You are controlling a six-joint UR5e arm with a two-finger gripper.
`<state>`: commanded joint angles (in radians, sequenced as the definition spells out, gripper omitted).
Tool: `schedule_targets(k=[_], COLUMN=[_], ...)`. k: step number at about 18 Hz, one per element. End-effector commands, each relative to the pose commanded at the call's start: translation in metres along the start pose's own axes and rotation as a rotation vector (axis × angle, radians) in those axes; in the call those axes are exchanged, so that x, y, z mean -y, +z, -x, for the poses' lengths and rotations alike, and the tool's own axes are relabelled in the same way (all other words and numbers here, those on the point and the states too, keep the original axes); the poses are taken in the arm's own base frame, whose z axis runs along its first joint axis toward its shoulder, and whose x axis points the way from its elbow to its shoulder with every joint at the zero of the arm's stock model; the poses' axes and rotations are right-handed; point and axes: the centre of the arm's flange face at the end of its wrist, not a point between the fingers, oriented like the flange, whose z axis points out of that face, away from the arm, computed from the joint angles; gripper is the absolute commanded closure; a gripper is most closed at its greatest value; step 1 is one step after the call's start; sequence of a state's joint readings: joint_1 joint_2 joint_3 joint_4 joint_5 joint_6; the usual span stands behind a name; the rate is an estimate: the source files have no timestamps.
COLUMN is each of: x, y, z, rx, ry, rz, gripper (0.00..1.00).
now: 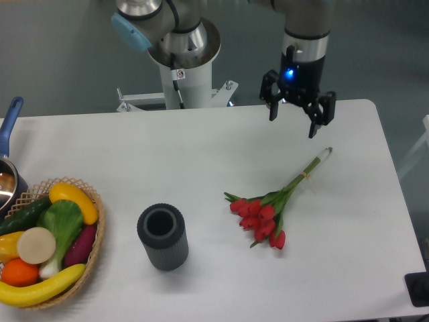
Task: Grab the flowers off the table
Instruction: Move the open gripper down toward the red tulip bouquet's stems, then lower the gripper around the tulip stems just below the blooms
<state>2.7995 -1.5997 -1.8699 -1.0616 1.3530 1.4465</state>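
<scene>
I saw the white surface (201, 154) spread across the view, with a wicker basket (94, 231) of fruit and vegetables at its left edge. A dark ribbed cup (162, 236) stood upright near the middle. The flowers (271, 211) lay flat to its right, red buds toward me, stems pointing away to the right. My hand (292, 121) hung above the surface behind them, fingers spread wide, holding nothing.

White table (167, 154); flowers (271, 208) lying right of centre, red buds nearer, stems pointing far-right. Gripper (293, 124) above the far side, fingers spread, apart from the stems. Dark ribbed cylinder (162, 236) near centre; basket (94, 231) of produce at near left.
</scene>
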Motion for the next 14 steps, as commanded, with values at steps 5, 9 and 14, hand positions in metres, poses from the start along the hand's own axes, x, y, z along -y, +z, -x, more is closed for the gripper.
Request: schedule_targets(k=[5, 9, 14], x=[-0.015, -0.015, -0.011], y=[0.075, 0.113, 0.151], z=[0.021, 0.026, 0.028], rx=[0.002, -0.051, -0.077], ry=[0.003, 0.017, 0.039], rz=[0.017, 0.092, 0.103], gripper=[0.00, 0.00, 0.00])
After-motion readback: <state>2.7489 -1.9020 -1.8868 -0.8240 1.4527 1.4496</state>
